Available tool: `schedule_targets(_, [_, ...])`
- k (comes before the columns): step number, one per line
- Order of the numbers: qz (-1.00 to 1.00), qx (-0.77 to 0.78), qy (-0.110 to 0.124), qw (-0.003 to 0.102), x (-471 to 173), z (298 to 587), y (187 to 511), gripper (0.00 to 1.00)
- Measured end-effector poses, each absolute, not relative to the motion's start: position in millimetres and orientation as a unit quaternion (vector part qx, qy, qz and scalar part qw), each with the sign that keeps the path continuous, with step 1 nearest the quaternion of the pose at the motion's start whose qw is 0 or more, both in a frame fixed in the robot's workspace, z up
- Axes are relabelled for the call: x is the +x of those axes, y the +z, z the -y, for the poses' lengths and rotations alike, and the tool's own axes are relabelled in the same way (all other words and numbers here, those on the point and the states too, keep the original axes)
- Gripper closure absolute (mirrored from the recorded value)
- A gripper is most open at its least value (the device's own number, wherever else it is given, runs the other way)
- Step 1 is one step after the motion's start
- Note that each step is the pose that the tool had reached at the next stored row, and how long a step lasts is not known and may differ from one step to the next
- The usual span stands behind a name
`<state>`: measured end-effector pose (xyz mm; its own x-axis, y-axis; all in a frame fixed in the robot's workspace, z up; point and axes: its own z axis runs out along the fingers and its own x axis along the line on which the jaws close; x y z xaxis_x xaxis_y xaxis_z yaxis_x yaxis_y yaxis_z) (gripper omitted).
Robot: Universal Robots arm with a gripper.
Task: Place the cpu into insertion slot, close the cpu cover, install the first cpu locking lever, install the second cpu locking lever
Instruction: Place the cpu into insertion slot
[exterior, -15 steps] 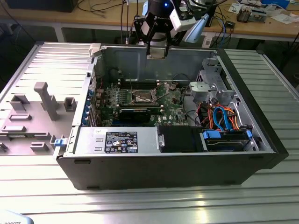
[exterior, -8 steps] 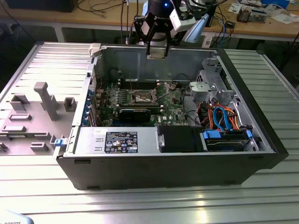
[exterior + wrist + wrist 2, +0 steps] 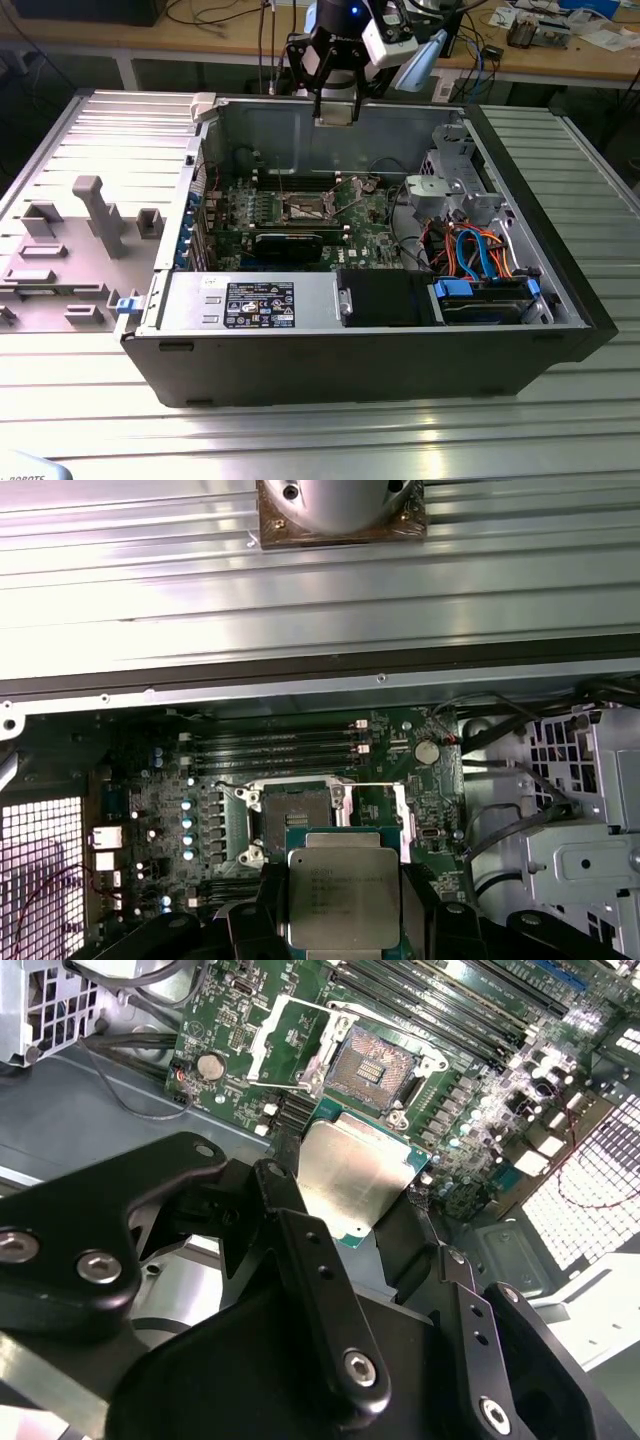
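The tool point(image 3: 335, 1200) is clenched on the chip point(image 3: 360, 1165), its two black fingers point(image 3: 300, 1250) pressing opposite edges so the dull metal top faces the wrist cameras. The chip hangs in the air, roughly level, above the circuit board point(image 3: 425, 780) and apart from it.

Just beyond the chip lies the socket point(image 3: 375, 1065), bare and dark, with nothing seated in it. The cover point(image 3: 290, 1040) is swung open to one side of the socket, so the way in is free. Past the socket run the long memory slots point(image 3: 270, 742).

In the exterior view the tool point(image 3: 335, 105) stands over the open computer case point(image 3: 350, 370), which rests on the ribbed metal counter point(image 3: 300, 440).

The main risk, as I judge it, is a bad seating. If the chip comes down turned or shifted against the socket's outline, it could rest on the rim or press on the fine contacts and bend them. A slight tilt in the grip would do the same at one corner. A finger could also catch the raised cover, and a loose hold might let the chip fall onto the board.
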<state>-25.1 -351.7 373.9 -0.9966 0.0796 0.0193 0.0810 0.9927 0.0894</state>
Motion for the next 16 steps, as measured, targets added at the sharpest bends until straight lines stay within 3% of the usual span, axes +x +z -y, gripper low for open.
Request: schedule_targets(16, [0.996, -0.079, -0.045, 0.006, -25.6, 352.0, 373.2, 0.46])
